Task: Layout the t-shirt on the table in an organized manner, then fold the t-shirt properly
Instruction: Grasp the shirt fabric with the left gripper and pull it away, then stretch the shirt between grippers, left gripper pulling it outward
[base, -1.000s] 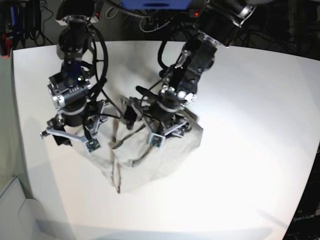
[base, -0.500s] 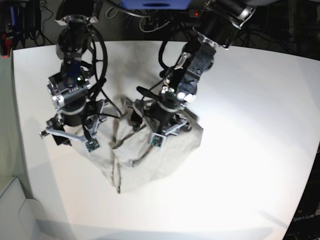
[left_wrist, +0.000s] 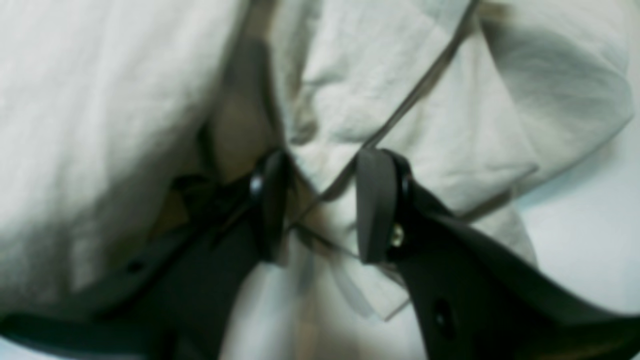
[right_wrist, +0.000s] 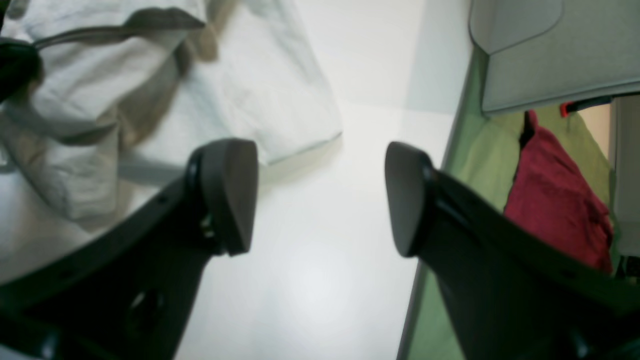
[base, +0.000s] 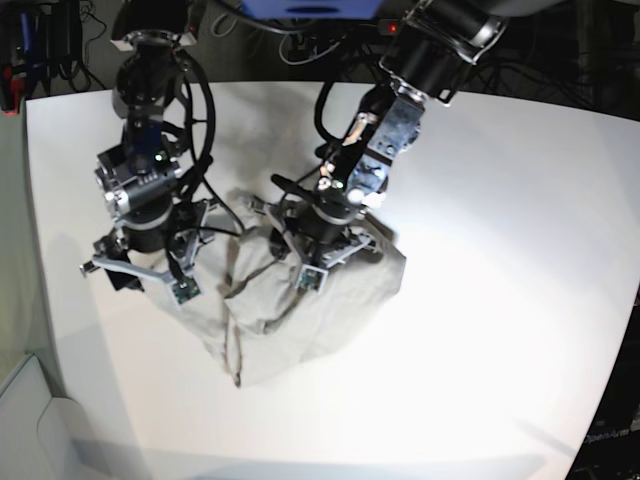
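Beige t-shirt (base: 300, 310) bunched mid-table (base: 500, 250) | white margins all sides

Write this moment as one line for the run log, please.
phase: laying out | t-shirt: crumpled on table | left gripper: jaws around a fold, gap remains | right gripper: open over bare table, holds nothing

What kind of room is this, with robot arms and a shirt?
Probably a robot lab or workshop. Two robot arms stand over a big white table with a crumpled t-shirt on it, and tangled cables and dark equipment sit behind the table.
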